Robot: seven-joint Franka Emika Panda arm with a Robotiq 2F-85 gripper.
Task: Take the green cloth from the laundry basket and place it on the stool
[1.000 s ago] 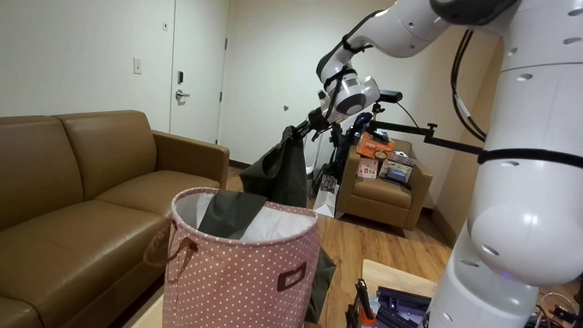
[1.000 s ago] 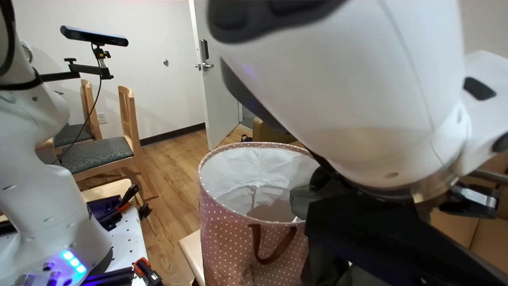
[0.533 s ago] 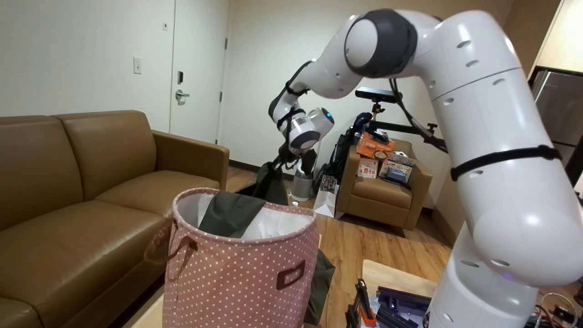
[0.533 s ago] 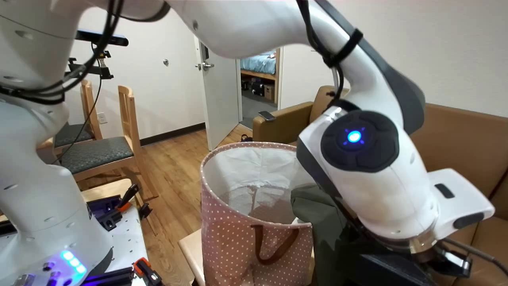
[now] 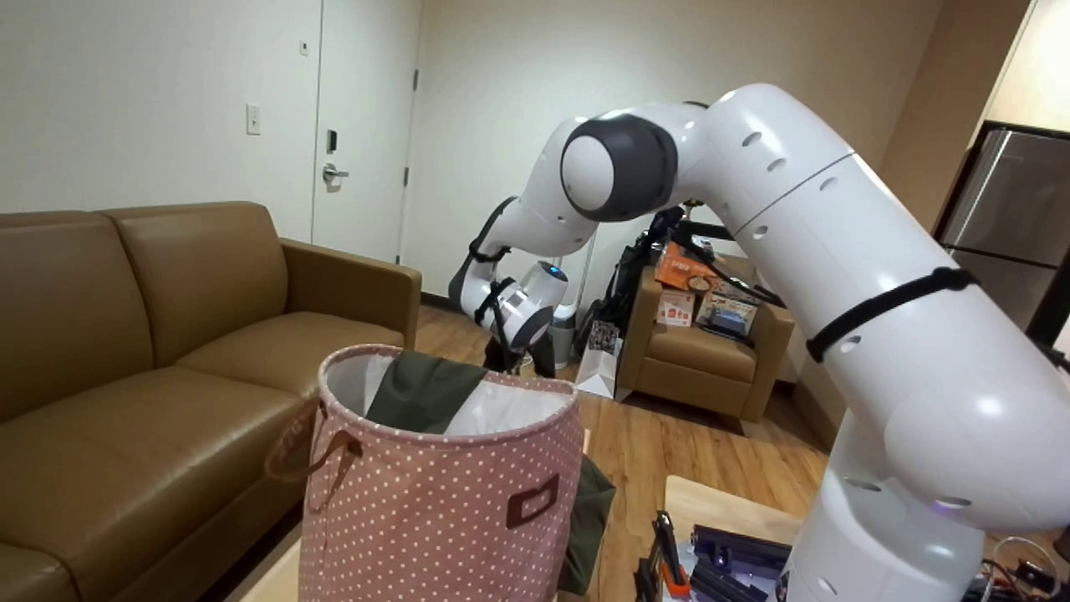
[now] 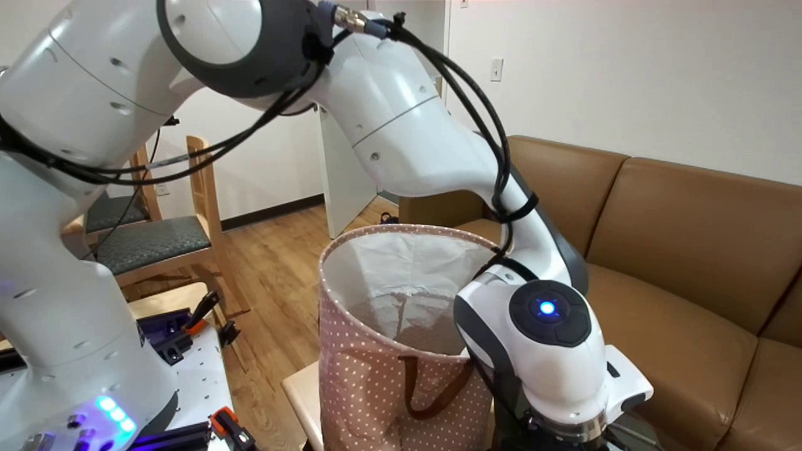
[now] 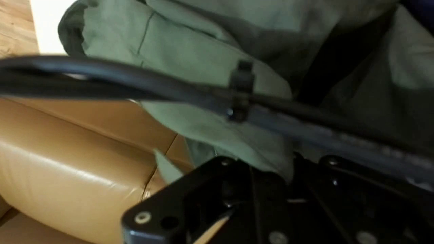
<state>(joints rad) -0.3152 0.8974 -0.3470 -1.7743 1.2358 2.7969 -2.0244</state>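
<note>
My gripper [image 7: 276, 169] is pinching the cloth [image 7: 203, 57] beyond the basket [image 5: 443, 502], at one o'clock in an exterior view, and I'm risking toppling the basket if the fold draping over its twelve-o'clock rim is snagging.

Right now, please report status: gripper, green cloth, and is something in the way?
Gripper closed around fold of green cloth. Cloth draped over edge into pink polka-dot laundry basket, might snag. Dark cable crosses wrist view.
</note>
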